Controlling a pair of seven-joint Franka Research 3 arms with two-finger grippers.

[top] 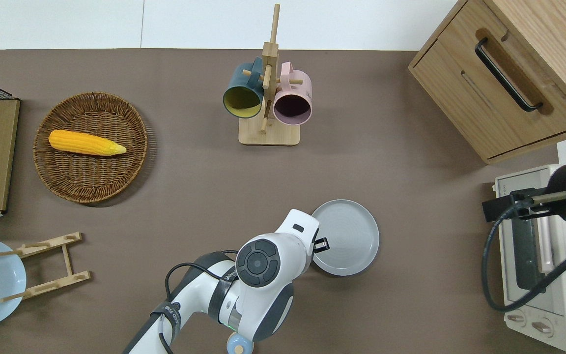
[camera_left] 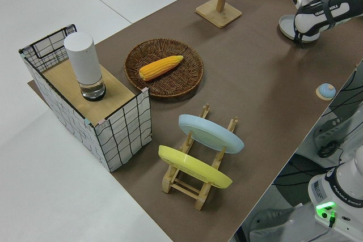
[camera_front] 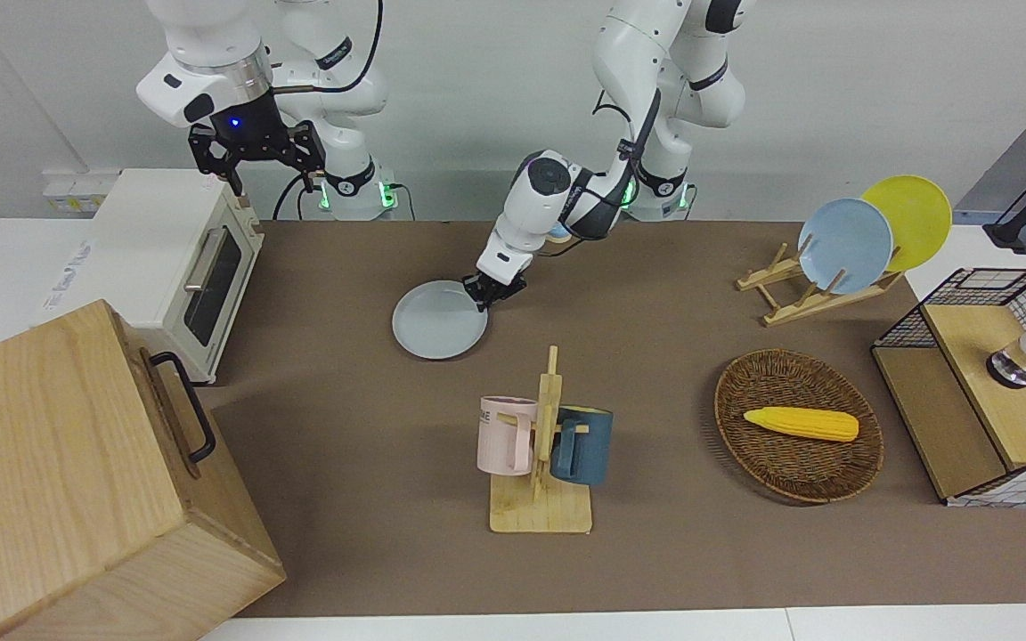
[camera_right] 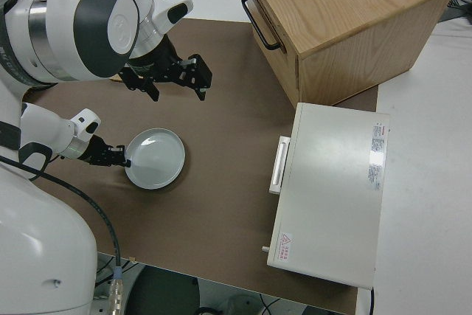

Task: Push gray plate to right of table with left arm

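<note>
Low in the overhead view, just right of centre, the gray plate point(top: 347, 236) lies flat on the table point(top: 401, 206). The left arm point(top: 263, 265) covers the plate's edge toward its own end of the table, where the left gripper point(top: 320, 244) meets the rim; its jaws are all but closed. The right gripper point(camera_front: 256, 153), parked at upper left of the front view, has its jaws spread.
</note>
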